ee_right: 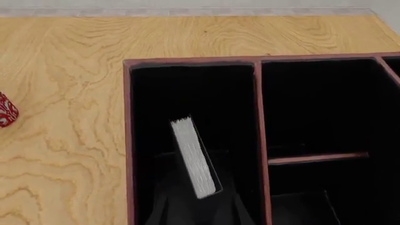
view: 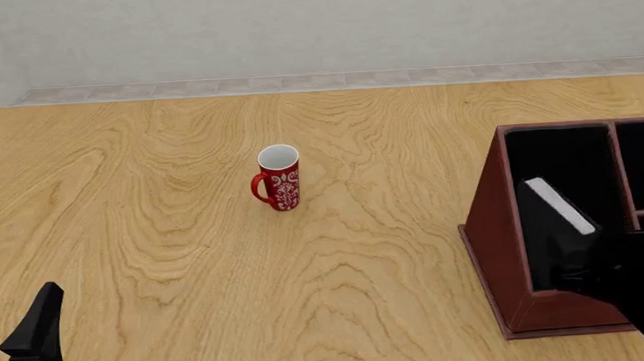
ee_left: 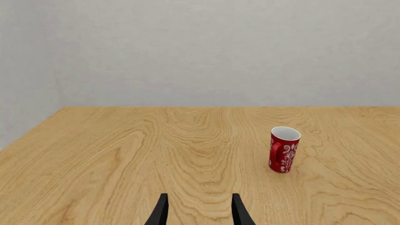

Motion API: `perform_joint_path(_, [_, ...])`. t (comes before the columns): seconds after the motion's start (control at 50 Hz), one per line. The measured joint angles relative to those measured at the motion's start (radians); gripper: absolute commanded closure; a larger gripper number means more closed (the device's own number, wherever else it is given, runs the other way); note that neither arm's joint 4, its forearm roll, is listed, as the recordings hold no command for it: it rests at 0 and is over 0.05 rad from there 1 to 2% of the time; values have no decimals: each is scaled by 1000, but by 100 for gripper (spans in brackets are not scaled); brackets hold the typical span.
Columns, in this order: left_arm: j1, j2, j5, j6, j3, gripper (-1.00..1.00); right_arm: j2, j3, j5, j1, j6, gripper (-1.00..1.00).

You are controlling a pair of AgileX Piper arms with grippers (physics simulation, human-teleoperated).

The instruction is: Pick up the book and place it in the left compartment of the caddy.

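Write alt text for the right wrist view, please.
Looking down into the caddy: the book, white page edges showing, stands tilted inside the left compartment, with the right end effector's dark fingers on either side of it. A red mug's edge shows on the wooden table.

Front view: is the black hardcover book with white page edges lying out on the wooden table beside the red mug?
No, the book stands tilted inside the left compartment of the red-brown caddy.
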Motion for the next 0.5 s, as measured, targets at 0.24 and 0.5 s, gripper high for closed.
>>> perform_joint_path(0.24, [0, 0, 0, 0, 0, -100, -30, -8, 31, 1, 4, -100])
perform_joint_path(0.5, [0, 0, 0, 0, 0, -100, -161, -26, 159, 8, 6, -100])
